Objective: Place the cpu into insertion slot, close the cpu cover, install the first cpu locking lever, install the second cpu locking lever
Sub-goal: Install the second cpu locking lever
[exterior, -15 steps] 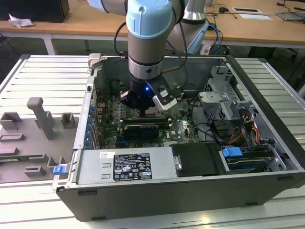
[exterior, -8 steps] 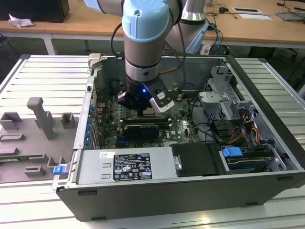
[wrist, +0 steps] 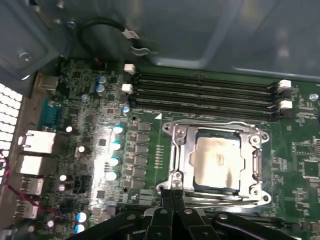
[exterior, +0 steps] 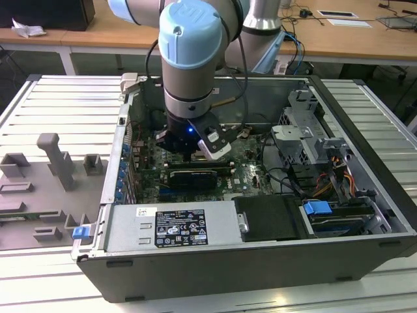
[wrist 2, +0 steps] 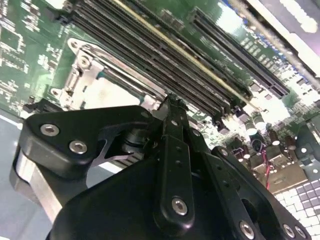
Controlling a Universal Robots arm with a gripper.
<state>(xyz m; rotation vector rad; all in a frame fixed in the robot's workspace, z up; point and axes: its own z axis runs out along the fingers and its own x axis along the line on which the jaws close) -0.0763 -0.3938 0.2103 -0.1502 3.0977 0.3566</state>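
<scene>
Gripper working at the socket edge, cpu seated

I'm seeing the gripper (wrist: pixel 172 192) jaws pressed together, holding nothing, at the cpu cover (wrist: pixel 181 150) rim; beyond, the cpu (wrist: pixel 216 162) is lying in the insertion slot (wrist: pixel 251 155). I'm judging that frame thin, stiff, springy, best pushed at its edge.

End effector (wrist: pixel 172 192) hides insertion slot (wrist: pixel 216 197) edge.

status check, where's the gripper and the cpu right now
Gripper shut, tips at the socket's edge. Cpu seated in the insertion slot, cpu cover down around it. Memory slots alongside, nothing blocking.
</scene>
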